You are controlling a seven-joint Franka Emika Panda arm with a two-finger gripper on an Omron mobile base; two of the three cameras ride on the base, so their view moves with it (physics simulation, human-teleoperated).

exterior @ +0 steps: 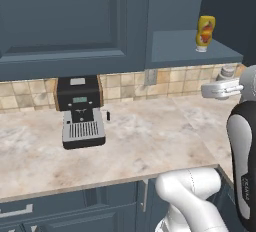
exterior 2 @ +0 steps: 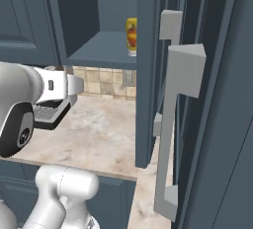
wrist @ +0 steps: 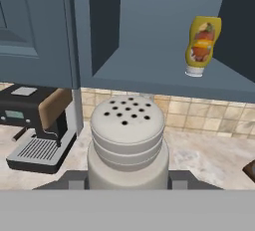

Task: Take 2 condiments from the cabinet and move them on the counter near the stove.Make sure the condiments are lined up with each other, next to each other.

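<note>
The open blue cabinet (exterior: 200,6) is filling the upper right of the left base view, with the beige counter (exterior: 150,141) spreading across the middle and a black coffee machine (exterior: 80,111) sitting at centre left against the tiled wall. The yellow bottle (wrist: 200,46) is standing upright on the cabinet shelf, upper right in the hand view. The gripper (wrist: 127,180) is pinching the pale shaker (wrist: 127,140) at bottom centre, below the shelf.
</note>
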